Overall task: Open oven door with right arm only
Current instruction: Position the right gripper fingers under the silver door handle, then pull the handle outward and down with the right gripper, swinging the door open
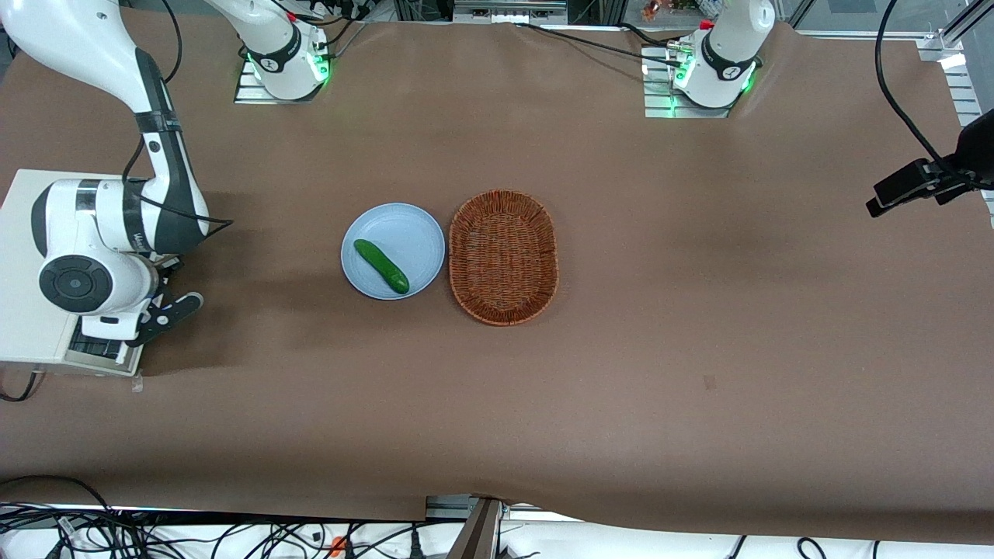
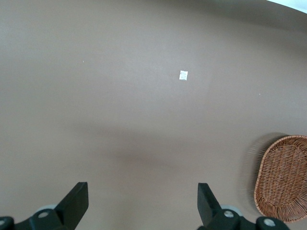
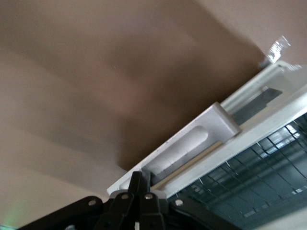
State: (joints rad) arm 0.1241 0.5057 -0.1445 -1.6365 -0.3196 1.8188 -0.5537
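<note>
Reaching down at the working arm's end of the brown-covered worktop [image 1: 621, 388], the large white jointed right arm [image 1: 109, 225] carries a line of white lettering on its lower grey section, too small to read. Its small black pincer [image 1: 167, 310] sits at the front of the small cream-white toaster oven [image 1: 27, 256], well above the worktop. In the right wrist view the pincer [image 3: 140, 184] has its fingers [image 3: 135, 182] drawn together, tips meeting against the end of the silver bar handle [image 3: 192, 143]; whether they actually clamp the handle cannot be told. The handle belongs to the white-framed oven door with dark glass window [image 3: 249, 129], which is seen from its top edge, a wire rack [image 3: 259, 167] showing through the glass beside it.

Near the middle of the worktop a dark green cucumber [image 1: 381, 265] lies on a round pale blue plate [image 1: 404, 225], and an oval brown wicker basket [image 1: 503, 256] stands just beside the plate, toward the parked arm's end.
</note>
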